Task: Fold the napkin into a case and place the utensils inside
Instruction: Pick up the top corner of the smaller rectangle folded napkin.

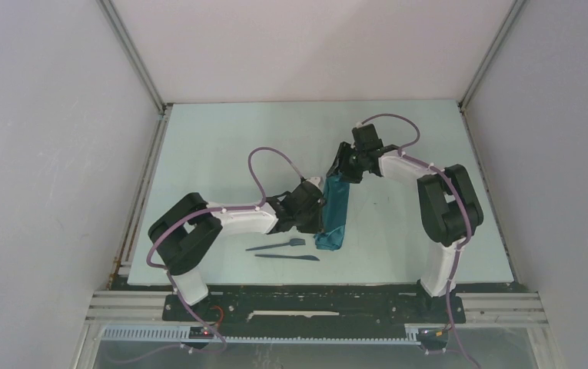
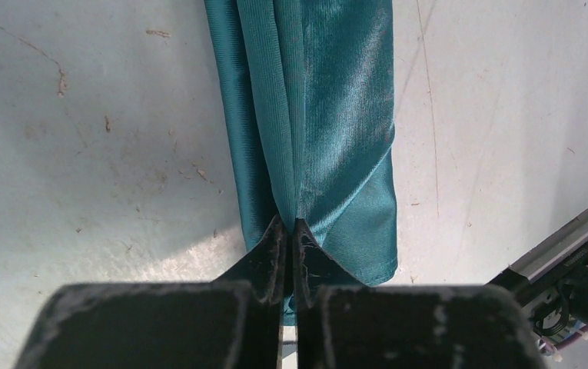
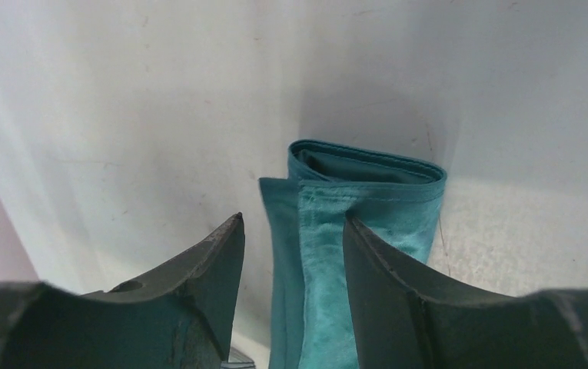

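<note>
Nearest the front edge of the pale table (image 1: 221, 154), a little left of its middle, lie the two slim navy-black plastic utensils. The fork-like piece (image 1: 277, 246) lies just behind the pointed knife (image 1: 288, 257), and both are beside the cloth, not yet in it. Just beyond them the left tool (image 2: 287, 227) is clamped on a thin raised ridge of the soft dark teal-green napkin, now a narrow layered strip, the case (image 1: 333, 215). It lies lengthwise near the middle of the table, one end toward the front edge. At its far end the right tool (image 3: 294, 257) stands open and grips nothing, with the cloth showing between its fingers. The hazard, as I judge it, is that the left tool seems to hold only the upper layers. With the far end unpinned, a pull could peel the glossy folds apart or drag the whole strip. The left arm's wrist also passes close to the utensils and could sweep them aside. Only the top view shows the utensils and both arms together. The left wrist view alone shows the pinch and a slanted fold beside it, and the right wrist view alone shows the stacked layers and the open pocket at the end.
</note>
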`<state>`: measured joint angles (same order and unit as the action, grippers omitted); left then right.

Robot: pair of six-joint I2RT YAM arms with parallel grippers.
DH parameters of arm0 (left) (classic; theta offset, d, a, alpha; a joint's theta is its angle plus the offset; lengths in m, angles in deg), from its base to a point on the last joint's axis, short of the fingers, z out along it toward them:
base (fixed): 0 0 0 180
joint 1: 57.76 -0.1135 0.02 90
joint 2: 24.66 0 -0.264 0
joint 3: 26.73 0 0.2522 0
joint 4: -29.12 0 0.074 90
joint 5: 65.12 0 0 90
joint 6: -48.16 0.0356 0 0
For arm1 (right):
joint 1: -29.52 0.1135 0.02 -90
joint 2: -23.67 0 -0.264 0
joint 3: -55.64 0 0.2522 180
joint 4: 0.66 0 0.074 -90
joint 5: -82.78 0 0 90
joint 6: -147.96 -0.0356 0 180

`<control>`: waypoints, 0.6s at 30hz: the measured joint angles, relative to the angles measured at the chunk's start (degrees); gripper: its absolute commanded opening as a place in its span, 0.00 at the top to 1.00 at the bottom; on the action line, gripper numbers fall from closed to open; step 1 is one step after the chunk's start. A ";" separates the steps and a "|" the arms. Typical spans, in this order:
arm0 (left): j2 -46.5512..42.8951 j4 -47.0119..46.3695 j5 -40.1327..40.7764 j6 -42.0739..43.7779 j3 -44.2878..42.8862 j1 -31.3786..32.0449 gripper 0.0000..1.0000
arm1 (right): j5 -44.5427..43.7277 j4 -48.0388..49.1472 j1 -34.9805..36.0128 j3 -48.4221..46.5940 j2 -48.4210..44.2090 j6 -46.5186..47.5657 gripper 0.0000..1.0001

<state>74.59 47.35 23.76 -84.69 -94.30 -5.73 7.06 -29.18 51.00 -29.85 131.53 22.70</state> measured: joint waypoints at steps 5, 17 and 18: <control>0.00 -0.70 -0.63 -0.26 0.63 -0.09 0.98 | -3.39 -2.45 1.42 -2.49 2.54 0.68 0.44; 0.00 -2.29 -1.09 -0.31 1.33 -0.11 0.99 | -11.80 -6.03 5.49 -7.06 5.75 2.45 0.48; 0.00 -2.47 -1.11 -0.33 1.60 -0.15 1.00 | -12.63 -6.36 5.79 -7.41 6.16 2.58 0.49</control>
<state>74.59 44.88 22.64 -85.01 -92.70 -5.88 -5.57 -35.54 56.79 -37.26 137.69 25.28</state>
